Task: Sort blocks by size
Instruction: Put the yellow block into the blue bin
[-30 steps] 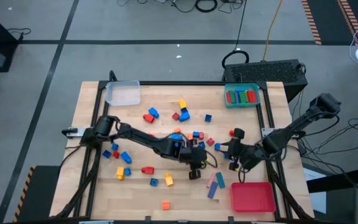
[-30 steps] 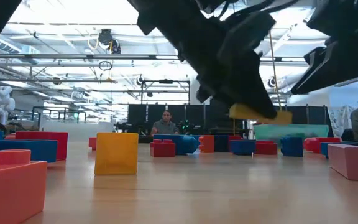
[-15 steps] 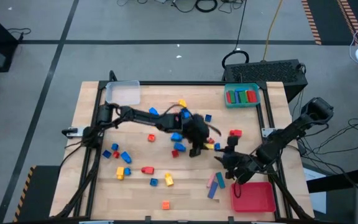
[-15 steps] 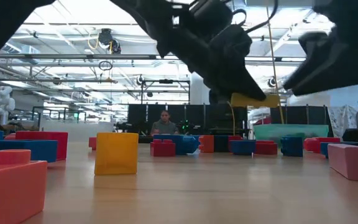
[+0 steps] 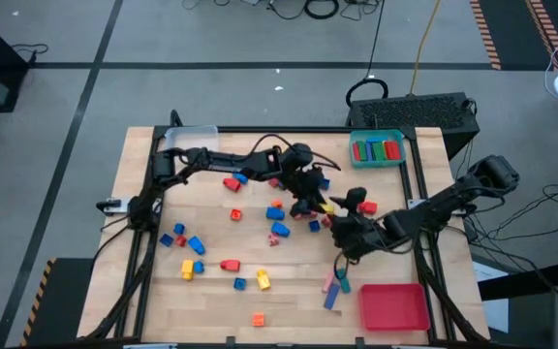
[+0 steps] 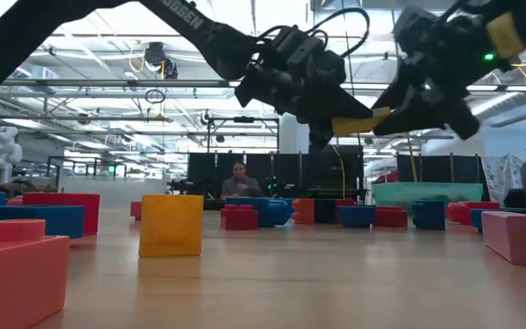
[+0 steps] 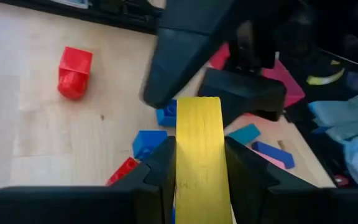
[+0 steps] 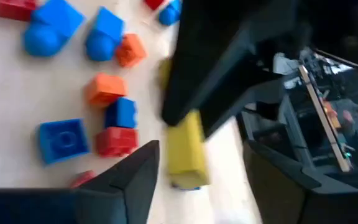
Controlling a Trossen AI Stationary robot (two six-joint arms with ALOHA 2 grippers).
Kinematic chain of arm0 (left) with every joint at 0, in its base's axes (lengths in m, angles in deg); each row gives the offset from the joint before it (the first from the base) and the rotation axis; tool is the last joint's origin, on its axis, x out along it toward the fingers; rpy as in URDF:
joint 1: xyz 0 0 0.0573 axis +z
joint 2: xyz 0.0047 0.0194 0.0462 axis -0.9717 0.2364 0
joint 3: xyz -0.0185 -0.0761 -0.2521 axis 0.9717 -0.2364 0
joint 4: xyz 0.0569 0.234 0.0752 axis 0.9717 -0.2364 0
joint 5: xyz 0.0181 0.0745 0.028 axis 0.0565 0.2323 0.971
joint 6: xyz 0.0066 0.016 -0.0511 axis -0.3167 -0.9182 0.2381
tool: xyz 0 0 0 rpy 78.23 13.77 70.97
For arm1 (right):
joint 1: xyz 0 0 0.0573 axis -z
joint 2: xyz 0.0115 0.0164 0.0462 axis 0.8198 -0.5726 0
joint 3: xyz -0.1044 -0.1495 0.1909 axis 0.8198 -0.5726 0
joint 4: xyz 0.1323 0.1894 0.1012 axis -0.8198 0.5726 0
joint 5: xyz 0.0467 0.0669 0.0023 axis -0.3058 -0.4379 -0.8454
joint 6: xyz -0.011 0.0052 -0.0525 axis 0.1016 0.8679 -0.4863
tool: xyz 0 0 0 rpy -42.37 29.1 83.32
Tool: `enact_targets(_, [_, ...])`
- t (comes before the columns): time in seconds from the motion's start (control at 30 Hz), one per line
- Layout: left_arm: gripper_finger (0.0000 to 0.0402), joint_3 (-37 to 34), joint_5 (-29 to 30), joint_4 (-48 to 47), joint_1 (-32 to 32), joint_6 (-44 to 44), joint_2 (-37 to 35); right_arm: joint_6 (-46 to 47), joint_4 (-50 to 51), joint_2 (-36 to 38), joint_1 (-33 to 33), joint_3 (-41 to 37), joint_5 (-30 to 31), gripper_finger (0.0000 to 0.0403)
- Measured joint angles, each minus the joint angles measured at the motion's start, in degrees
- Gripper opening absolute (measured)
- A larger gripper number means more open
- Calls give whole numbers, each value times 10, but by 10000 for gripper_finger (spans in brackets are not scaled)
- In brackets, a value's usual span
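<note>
A long yellow block (image 7: pixel 197 124) hangs above the middle of the table, with my left gripper (image 5: pixel 315 202) shut on it. The block sticks out past the fingertips toward my right gripper (image 5: pixel 341 226). That gripper is open, and its two fingers stand on either side of the block's free end (image 8: pixel 184 152). In the low view the yellow block (image 6: pixel 359 123) spans the gap between both grippers, well above the wood. Other blocks, red, blue, orange and yellow, lie scattered on the table (image 5: pixel 163 291). My left gripper pinches the yellow block's two long sides (image 7: pixel 178 163) between its two fingers, which lie along the block. The block reaches forward past the fingertips, roughly level and lifted clear of the table. Whether my right gripper touches the block's free end, I cannot tell.
A clear tray (image 5: pixel 192 143) stands at the far left, a teal tray (image 5: pixel 377 149) with red and green blocks at the far right, and a red tray (image 5: pixel 393 307) at the near right. Pink, teal and blue bars (image 5: pixel 335 283) lie beside the red tray.
My left gripper has swung toward the table's far edge and risen a little, carrying the yellow block clear of the table and turning toward the right arm. My right gripper has moved toward the table's left, up to the block's free end, and has rolled.
</note>
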Motion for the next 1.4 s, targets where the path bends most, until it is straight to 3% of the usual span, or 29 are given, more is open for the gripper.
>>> enact_targets(0.37, [108,0,-49,-6,35,4,0,-47,-36,0,47,0,-52,72])
enact_targets(0.67, [113,0,-60,-15,40,12,0,-65,-61,0,63,-1,-56,46])
enact_targets(0.9, [236,1,-37,-19,70,-1,0,56,-34,7,86,0,-23,38])
enact_targets(1.0, [268,1,-38,-20,97,1,0,135,10,33,106,0,-13,37])
enact_targets(1.1, [277,1,-38,-24,125,4,0,262,118,75,142,0,-13,36])
enact_targets(1.23, [279,1,-25,-38,147,-7,-2,489,334,145,229,0,-36,41])
enact_targets(1.3, [279,1,-16,-42,145,-13,-2,545,408,172,274,0,-53,41])
enact_targets(1.4, [280,1,-1,-38,131,-27,-2,542,422,199,332,0,-60,39])
